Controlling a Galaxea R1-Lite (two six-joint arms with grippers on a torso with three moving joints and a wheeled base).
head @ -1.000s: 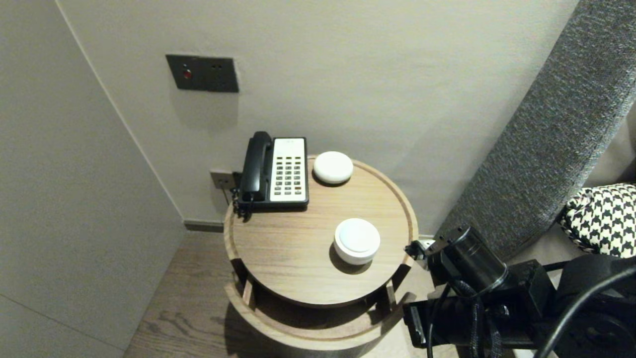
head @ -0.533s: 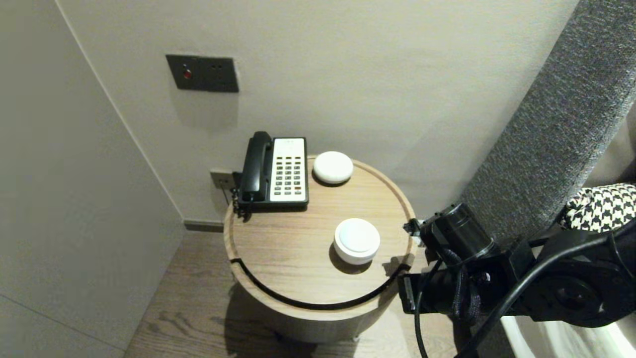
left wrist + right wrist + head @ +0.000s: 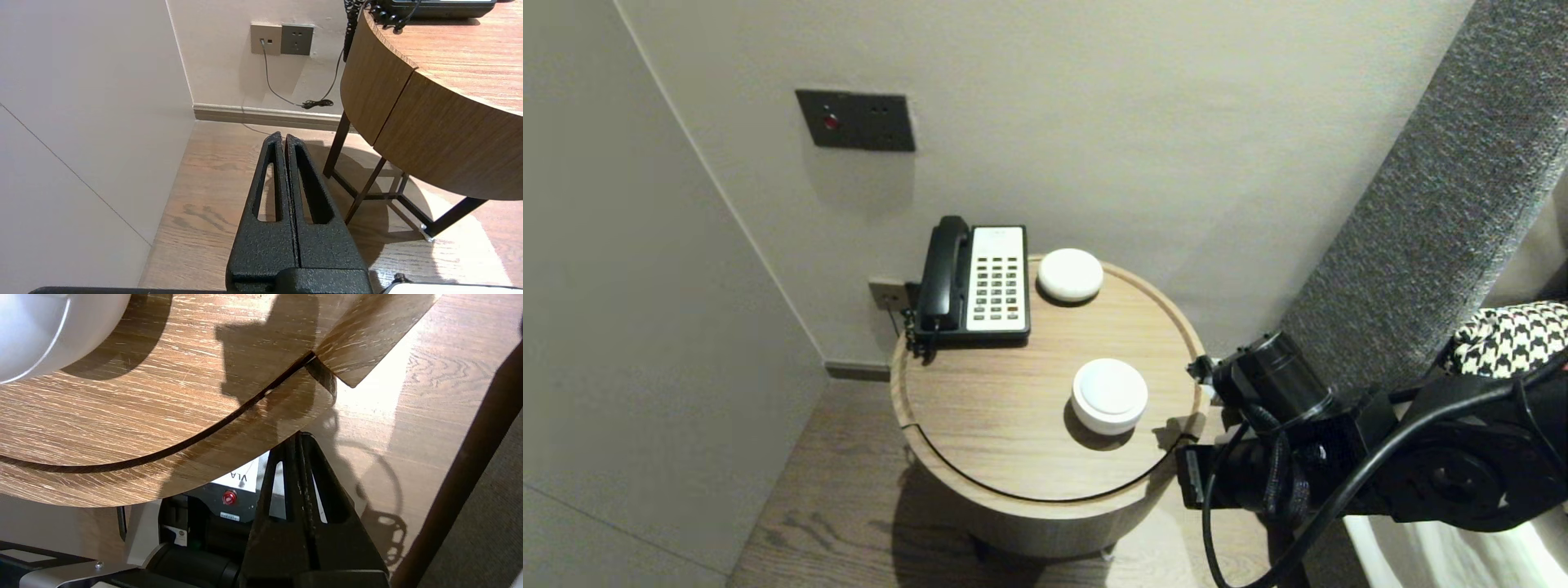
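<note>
A round wooden side table (image 3: 1013, 425) has a curved drawer (image 3: 1045, 510) in its front, pushed in until only a thin dark gap (image 3: 163, 451) shows. My right arm (image 3: 1282, 392) reaches to the table's right front edge. My right gripper (image 3: 300, 435) is shut and empty, its tips against the drawer's outer rim (image 3: 122, 482). On the top stand a black-and-white telephone (image 3: 980, 282), a white round device (image 3: 1109, 394) and a white puck (image 3: 1070, 274). My left gripper (image 3: 282, 136) is shut and parked low over the floor, left of the table.
A dark switch panel (image 3: 855, 121) is on the back wall, with sockets and a cable (image 3: 282, 39) lower down. A grey upholstered headboard (image 3: 1445, 204) and a houndstooth cushion (image 3: 1515, 335) lie to the right. Thin dark table legs (image 3: 367, 188) stand on the wooden floor.
The drawer has slid from wide open to almost flush with the table. My right arm has risen and moved in toward the table's edge with it. The left arm has not moved.
</note>
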